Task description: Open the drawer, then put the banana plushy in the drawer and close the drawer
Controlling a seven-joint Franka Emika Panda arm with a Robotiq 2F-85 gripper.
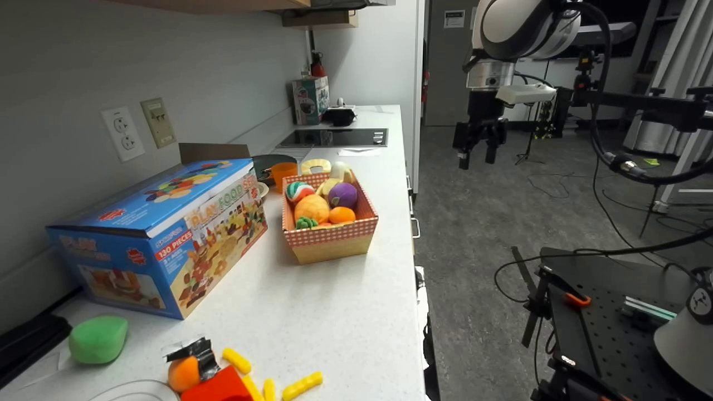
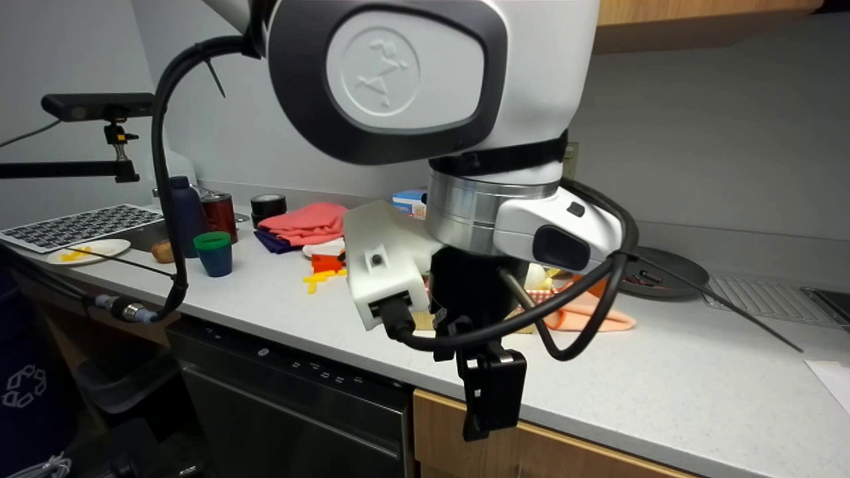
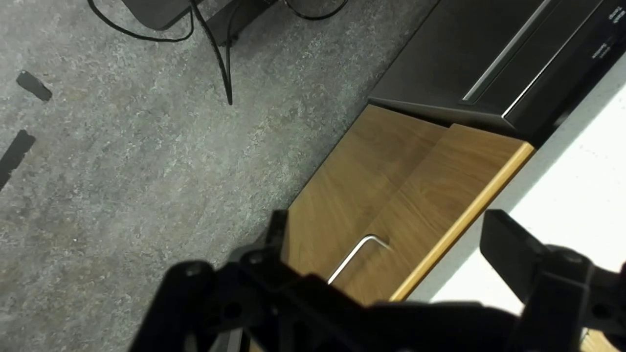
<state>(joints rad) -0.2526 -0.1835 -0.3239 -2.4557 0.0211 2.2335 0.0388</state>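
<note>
The drawer [image 3: 430, 195] shows in the wrist view as a wood front with a tan top edge and a silver bar handle [image 3: 353, 256]. It looks shut against the counter; its pale inside is not visible. My gripper [image 3: 386, 220] is open and empty, its fingers apart above the handle and tan edge, not touching. In an exterior view the gripper [image 1: 477, 156] hangs beyond the counter's edge over the floor. A yellow soft toy, apparently the banana plushy [image 1: 328, 186], lies partly hidden among toy fruit in the cardboard basket [image 1: 334, 245] on the counter.
A blue play food box [image 1: 161, 228] stands beside the basket on the white counter [image 1: 356, 323]. Several yellow pieces [image 1: 302, 385] lie near a red toy [image 1: 217, 387]. A dark dishwasher [image 2: 292, 392] adjoins the drawer. A cooktop [image 1: 334, 137] is farther along the counter.
</note>
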